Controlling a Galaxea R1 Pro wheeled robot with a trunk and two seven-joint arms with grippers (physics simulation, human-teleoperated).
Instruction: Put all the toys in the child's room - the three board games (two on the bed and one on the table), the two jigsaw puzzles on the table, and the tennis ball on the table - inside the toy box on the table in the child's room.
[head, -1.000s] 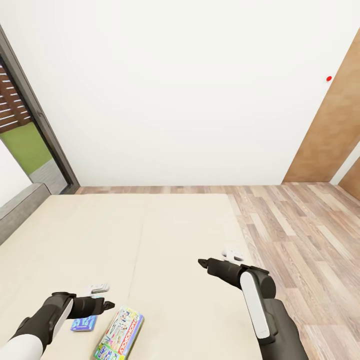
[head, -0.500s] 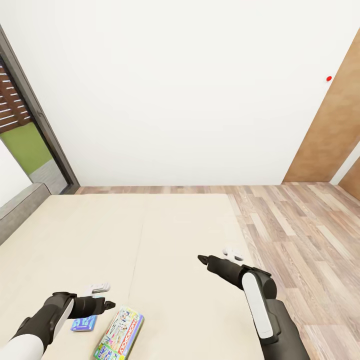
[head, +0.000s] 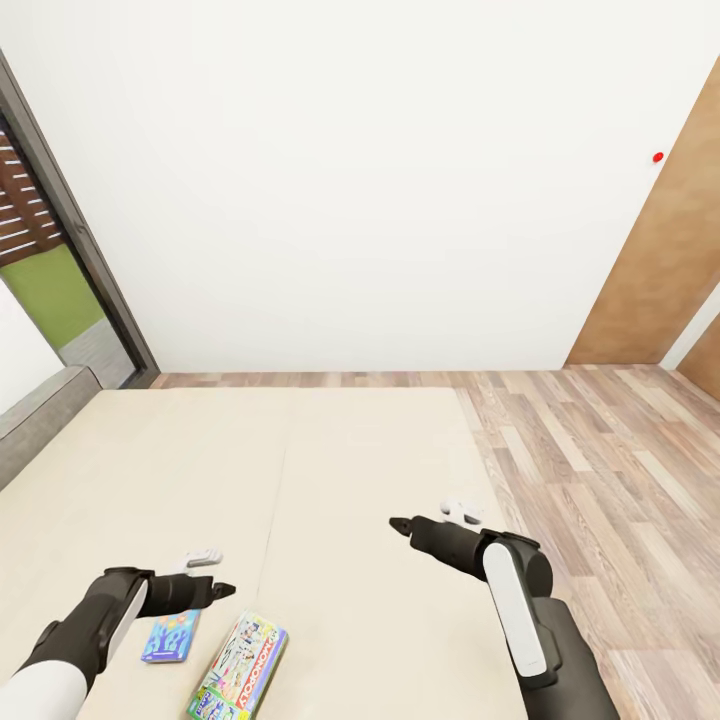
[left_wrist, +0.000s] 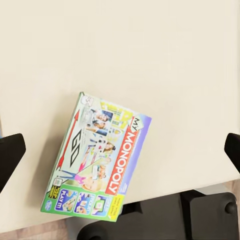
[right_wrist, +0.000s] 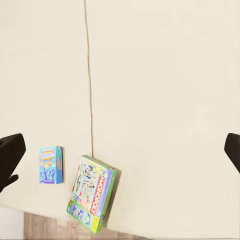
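Two board games lie on the beige bed (head: 300, 470) near its front edge. One is a white box with a green edge and a red Monopoly logo (head: 241, 664) (left_wrist: 97, 157) (right_wrist: 93, 192). The other is a small blue box (head: 172, 636) (right_wrist: 51, 165) just to its left. My left gripper (head: 213, 572) hovers open above both boxes. In the left wrist view the Monopoly box lies between its spread fingers (left_wrist: 10, 155). My right gripper (head: 430, 517) hangs open over bare mattress, further right and deeper over the bed. The toy box and table are out of view.
Wood plank floor (head: 600, 470) runs along the bed's right side, up to a wooden door (head: 660, 270). A white wall stands beyond the bed. A dark-framed window (head: 70, 230) and the grey bed frame (head: 40, 410) are at the left.
My left gripper has moved away from me and a little right, uncovering the small blue box. The right gripper has edged slightly left. The boxes have not moved.
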